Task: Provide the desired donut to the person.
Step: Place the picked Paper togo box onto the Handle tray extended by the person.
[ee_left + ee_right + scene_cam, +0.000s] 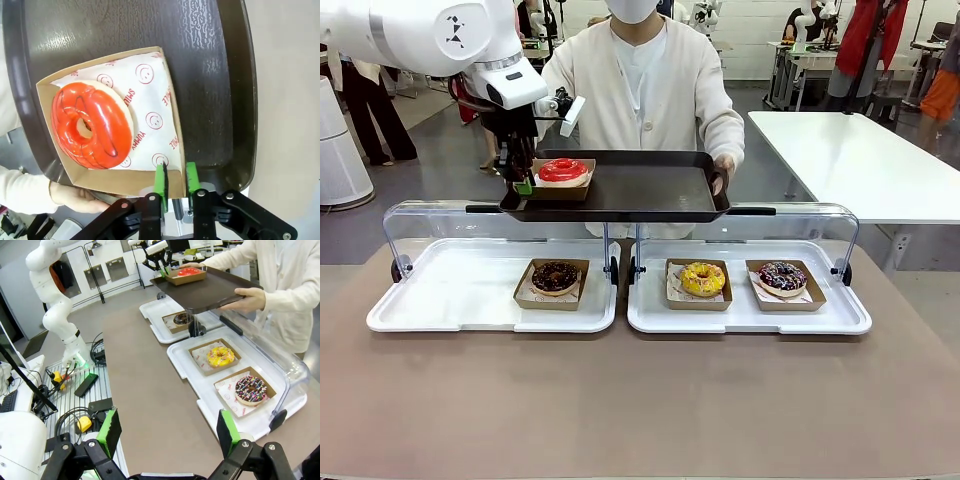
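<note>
A red glazed donut (563, 170) (92, 125) (188, 271) lies in a brown cardboard box (165, 90) on a black tray (650, 190) (210, 75) (210, 290). The person (640, 80) in a cream cardigan holds the tray above the display, hands (723, 172) (75, 192) on its edges. My left gripper (523, 185) (175, 180) points down at the box's near corner. Its green pads sit close together on either side of the box wall, shut on it. My right gripper (168, 425) stands wide open over the near table edge, holding nothing.
Two white trays (440, 300) (840, 315) sit on the brown table under raised clear covers (430, 215). They hold a chocolate donut (555, 277), a yellow donut (703, 278) (220, 356) and a sprinkled donut (782, 276) (250, 389), each in a box.
</note>
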Robot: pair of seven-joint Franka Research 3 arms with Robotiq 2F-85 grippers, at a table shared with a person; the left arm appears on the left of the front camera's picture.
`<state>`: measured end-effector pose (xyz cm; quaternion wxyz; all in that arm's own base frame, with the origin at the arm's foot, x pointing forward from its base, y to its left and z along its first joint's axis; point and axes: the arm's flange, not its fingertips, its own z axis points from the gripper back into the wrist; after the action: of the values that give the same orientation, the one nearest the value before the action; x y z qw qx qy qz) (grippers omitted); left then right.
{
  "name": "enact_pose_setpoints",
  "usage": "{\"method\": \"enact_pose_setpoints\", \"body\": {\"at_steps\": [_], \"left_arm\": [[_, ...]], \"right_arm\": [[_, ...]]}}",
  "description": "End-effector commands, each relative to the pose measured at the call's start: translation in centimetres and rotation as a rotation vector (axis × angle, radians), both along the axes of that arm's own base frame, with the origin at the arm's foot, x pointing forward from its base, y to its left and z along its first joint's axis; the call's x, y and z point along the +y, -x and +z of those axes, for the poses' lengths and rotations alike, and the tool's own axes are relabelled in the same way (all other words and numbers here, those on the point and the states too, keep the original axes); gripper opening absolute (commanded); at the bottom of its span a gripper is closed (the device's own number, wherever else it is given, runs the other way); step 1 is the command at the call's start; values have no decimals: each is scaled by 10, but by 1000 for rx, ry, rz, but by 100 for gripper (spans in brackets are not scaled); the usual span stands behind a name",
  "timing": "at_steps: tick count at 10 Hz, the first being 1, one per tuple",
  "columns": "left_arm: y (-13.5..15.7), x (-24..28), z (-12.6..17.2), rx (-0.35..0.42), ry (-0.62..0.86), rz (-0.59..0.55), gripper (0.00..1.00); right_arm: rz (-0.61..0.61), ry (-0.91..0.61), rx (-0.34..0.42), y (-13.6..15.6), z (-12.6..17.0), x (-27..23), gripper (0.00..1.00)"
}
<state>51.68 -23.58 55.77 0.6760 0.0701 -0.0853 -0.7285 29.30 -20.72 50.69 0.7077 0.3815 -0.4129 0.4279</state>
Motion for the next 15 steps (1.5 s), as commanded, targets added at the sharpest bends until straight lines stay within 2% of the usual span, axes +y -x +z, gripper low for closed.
{"method": "enact_pose_setpoints", "body": {"at_steps": [1,3,4,5,11,13,15], "left_arm": [[-4,2,2,17,-2,-16,100],[-4,1,3,24,-6,-18,100],[-3,1,4,24,-5,-20,93],[-3,1,4,28,-8,-25,100],[0,4,6,61,-6,-28,100],[26,28,19,82,-26,-63,100],[73,85,27,79,-26,-84,100]], "right_arm": [[3,-20,-21,-1,1,0,100],[3,-20,-21,-1,1,0,100],[3,-20,-21,-1,1,0,100],[3,-20,-21,-1,1,0,100],[3,-20,-21,-1,1,0,100],[3,-20,-21,-1,1,0,100],[3,-20,-21,-1,1,0,100]]}}
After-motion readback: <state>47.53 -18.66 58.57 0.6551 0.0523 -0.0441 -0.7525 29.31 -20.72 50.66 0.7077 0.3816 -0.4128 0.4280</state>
